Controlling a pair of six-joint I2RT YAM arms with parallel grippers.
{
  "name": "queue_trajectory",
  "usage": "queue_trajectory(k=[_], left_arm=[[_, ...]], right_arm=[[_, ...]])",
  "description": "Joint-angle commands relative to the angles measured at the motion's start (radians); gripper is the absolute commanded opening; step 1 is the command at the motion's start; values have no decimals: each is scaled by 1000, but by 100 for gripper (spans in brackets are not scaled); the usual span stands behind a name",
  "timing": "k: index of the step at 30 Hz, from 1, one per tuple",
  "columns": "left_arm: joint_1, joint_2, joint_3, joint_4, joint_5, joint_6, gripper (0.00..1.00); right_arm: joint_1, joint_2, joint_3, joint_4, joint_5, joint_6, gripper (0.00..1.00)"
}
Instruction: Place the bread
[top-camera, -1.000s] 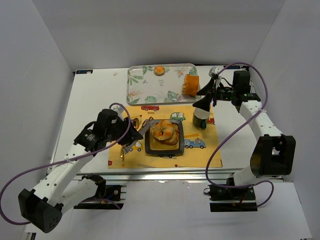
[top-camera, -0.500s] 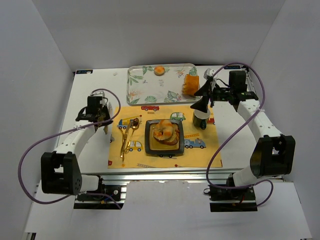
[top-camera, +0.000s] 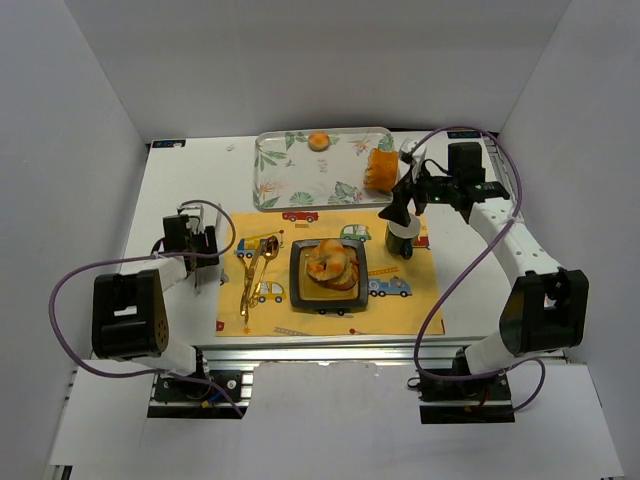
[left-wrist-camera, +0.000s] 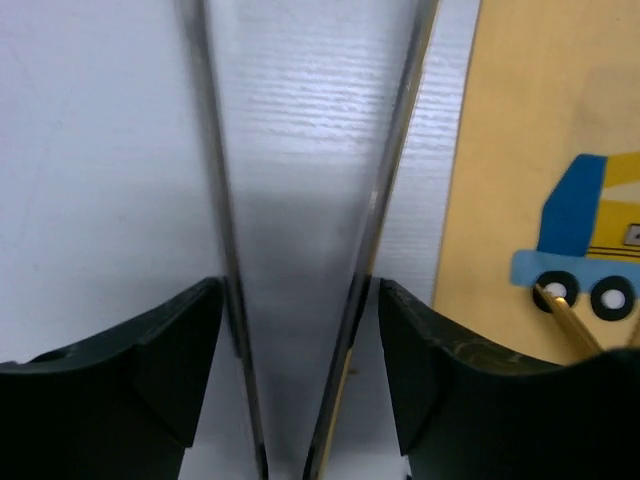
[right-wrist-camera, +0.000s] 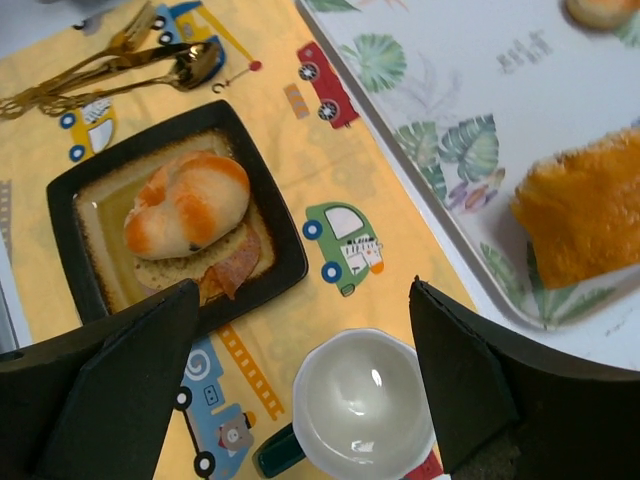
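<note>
Evidently the bread (top-camera: 330, 262) sat on the plate (top-camera: 298, 292), the right end effector (top-camera: 402, 203) right of the plate, nearer than the left end effector (left-wrist-camera: 300, 375), both open, only the right one empty.

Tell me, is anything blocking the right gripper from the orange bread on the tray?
Nothing visible. The right gripper hangs open over the cup, and the bread lies bare on the tray beside it. Only the tray's low rim lies between them.
</note>
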Motion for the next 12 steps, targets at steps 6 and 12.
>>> queue_trajectory(k=[6, 12], left_arm=[[56, -138, -17, 24, 0, -51, 97], [57, -309, 23, -42, 27, -186, 98]], right_arm=[[70, 44, 102, 5, 465, 213, 89], [101, 27, 116, 79, 558, 242, 90]])
